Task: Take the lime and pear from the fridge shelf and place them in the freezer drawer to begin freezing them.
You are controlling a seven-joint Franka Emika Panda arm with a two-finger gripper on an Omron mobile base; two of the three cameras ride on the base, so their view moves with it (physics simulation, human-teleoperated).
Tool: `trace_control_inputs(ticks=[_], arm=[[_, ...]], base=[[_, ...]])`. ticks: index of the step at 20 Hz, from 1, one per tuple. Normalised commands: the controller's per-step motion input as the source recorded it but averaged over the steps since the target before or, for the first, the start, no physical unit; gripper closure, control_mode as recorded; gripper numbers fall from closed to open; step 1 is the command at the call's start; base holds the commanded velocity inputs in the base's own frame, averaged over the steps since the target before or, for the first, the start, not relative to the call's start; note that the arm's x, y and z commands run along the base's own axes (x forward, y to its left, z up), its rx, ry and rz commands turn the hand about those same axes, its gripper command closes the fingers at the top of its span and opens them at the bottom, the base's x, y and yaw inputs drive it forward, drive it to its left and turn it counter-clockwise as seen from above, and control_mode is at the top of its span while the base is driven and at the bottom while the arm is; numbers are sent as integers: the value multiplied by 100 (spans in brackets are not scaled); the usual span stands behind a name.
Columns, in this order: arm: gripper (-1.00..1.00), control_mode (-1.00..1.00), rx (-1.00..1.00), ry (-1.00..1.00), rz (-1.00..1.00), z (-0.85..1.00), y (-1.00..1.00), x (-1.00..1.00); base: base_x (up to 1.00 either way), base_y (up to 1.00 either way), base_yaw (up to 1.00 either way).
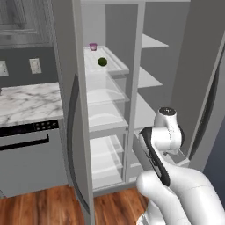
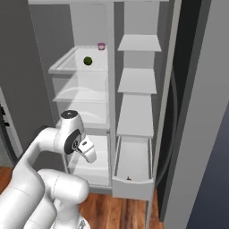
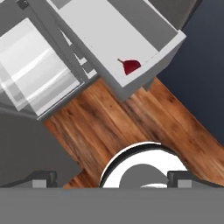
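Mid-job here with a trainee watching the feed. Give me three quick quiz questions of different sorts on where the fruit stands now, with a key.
1. True or false: the pear already lies in the open freezer drawer.
2. Which item shares the fridge shelf with the lime? A) a pink cup B) a bottle C) a plate
3. Fill in: the fruit still to be moved is the ____.

Key: 1 true, it lies near the drawer's front wall. 2 A, the cup stands behind the lime. 3 lime, it sits on the upper translucent shelf, the cup near it. The pincer holds nothing.
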Motion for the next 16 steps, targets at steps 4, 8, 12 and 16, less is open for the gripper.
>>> trace_control_inputs(ticks=[4,8,12,16], arm=[[-100,100,0,0,0,0,0,0],[-100,100,0,0,0,0,0,0],[-100,100,0,0,0,0,0,0],[-100,100,0,0,0,0,0,0]], base=[[23,15,18],[23,16,15],[33,13,14],[50,8,14]])
